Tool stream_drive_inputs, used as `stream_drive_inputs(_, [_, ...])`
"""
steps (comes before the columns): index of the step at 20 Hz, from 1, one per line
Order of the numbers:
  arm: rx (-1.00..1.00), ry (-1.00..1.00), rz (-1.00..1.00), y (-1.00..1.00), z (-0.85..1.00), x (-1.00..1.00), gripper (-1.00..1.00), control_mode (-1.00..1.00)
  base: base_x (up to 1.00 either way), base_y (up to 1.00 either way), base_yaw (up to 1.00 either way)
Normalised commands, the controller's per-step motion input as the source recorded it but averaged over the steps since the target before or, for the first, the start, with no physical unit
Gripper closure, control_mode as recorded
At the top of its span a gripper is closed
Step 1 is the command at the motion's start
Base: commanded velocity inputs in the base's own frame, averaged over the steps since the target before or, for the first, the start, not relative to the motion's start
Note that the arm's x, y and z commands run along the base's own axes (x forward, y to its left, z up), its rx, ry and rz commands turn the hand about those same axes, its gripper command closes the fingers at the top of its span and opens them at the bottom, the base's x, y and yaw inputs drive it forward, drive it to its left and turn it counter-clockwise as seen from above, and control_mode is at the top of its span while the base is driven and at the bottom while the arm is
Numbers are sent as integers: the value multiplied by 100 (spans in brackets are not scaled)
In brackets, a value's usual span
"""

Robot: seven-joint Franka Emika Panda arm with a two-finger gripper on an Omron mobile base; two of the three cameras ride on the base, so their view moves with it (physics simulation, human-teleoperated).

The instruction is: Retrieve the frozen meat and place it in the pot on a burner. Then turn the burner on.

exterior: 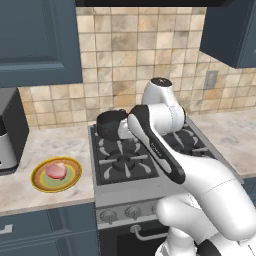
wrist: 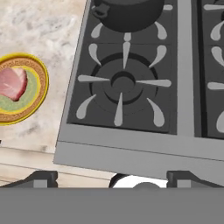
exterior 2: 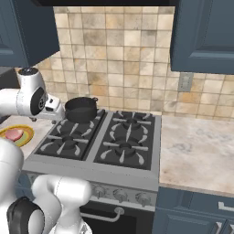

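Barely begun, by the look of it. Frozen meat (exterior: 55,170) lying on the yellow-rimmed green plate (exterior: 40,184) at the lower left of the left base view, on the bench (exterior: 50,145) beside the stove (exterior: 125,187); seen again at the left edge of the hand view (wrist: 12,83) and at the far left of the right base view (exterior 2: 14,134). Not gripped, not touched, well apart from the hand.

Pot (exterior: 111,123) standing empty on the rear left burner, upper middle of the left base view, and at the top of the hand view (wrist: 129,13). Front left burner (wrist: 123,83) in the middle of the hand view, bare, no flame to be seen on any burner. Knobs (exterior 2: 119,195) along the stove front untouched, as far as can be judged.

Hand (wrist: 112,177) spread wide, tips far apart at the bottom of the hand view, pinching nothing, hanging over the stove's front edge and looking down on it.

Left to do, judged from this: reach across to the plate, close on the meat, carry it to the pot, drop it in, then turn the matching knob. Everything, in short.
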Motion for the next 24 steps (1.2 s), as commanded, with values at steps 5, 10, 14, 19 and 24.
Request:
stream_drive_inputs(5, [0,1,0,49,0,0,-100,-100,0,0,0])
stream_drive_inputs(10, [0,2,4,51,0,-2,-100,-100,0,0,0])
stream_drive_inputs(14, [-4,0,4,44,-3,-6,-100,-100,0,0,0])
stream_drive_inputs(19, [-3,0,2,11,-6,0,-100,-100,0,0,0])
stream_drive_inputs(24, [-2,0,2,27,-14,0,-100,-100,0,0,0])
